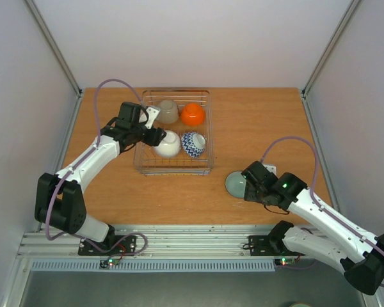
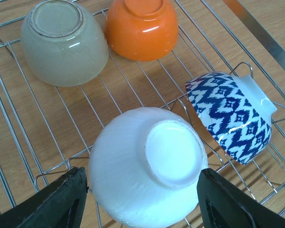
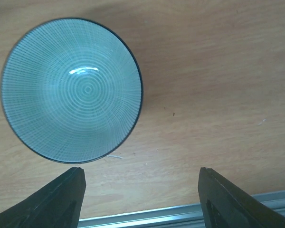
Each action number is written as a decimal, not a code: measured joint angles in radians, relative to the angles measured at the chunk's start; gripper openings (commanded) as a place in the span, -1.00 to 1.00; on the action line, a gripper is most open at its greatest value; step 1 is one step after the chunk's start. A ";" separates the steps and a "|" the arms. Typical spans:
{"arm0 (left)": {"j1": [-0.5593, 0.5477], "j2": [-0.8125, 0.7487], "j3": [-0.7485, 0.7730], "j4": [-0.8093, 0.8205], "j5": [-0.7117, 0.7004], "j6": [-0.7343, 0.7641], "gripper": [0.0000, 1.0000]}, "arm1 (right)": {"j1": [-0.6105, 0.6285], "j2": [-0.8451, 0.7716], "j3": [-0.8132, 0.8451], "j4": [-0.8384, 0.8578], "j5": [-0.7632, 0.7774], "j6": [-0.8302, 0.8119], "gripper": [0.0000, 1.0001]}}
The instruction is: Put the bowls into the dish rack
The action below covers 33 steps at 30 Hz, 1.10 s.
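The silver wire dish rack stands at the middle back of the table. It holds a beige bowl, an orange bowl, a plain white bowl and a blue-white zigzag bowl, all tipped or upside down. My left gripper is open, its fingers above and just short of the white bowl, which rests on the rack wires. A pale grey-green bowl sits upright on the table. My right gripper is open and empty just beside it; the bowl lies ahead and left of the fingers.
The table's near edge has an aluminium rail, which also shows in the right wrist view. White walls with metal posts close in the sides and back. Bare wood lies right of the rack.
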 measured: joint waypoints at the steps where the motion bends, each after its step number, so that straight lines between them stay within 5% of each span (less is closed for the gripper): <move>1: 0.000 0.000 0.000 0.000 0.002 -0.002 0.28 | 0.000 -0.009 -0.021 0.006 -0.003 0.013 0.33; 16: 0.000 0.019 0.001 -0.003 0.013 -0.003 0.28 | -0.007 0.062 -0.157 0.195 -0.008 0.092 0.07; 26: 0.000 0.019 0.001 -0.003 0.013 -0.003 0.28 | -0.013 0.124 -0.195 0.283 0.003 0.106 -0.52; 30: 0.000 0.019 0.001 -0.003 0.013 -0.003 0.28 | -0.014 0.123 -0.195 0.292 0.007 0.106 -0.96; 33: 0.000 0.019 0.001 -0.003 0.013 -0.003 0.28 | -0.019 0.114 -0.191 0.300 0.011 0.105 -0.98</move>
